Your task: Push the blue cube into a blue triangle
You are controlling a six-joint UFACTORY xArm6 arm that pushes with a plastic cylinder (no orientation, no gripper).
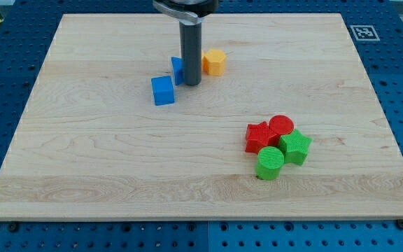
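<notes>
A blue cube [163,90] lies on the wooden board left of centre, toward the view's top. Just to its upper right a second blue block [177,71] shows, mostly hidden behind my rod; its shape cannot be made out. My tip [192,84] rests on the board right beside that hidden blue block, a little to the right of the blue cube and not touching the cube.
A yellow-orange block [215,61] sits just right of the rod. At the view's lower right stands a cluster: a red star-like block [259,136], a red cylinder [280,126], a green star-like block [295,146] and a green cylinder [270,162]. The board's edges [19,133] border blue pegboard.
</notes>
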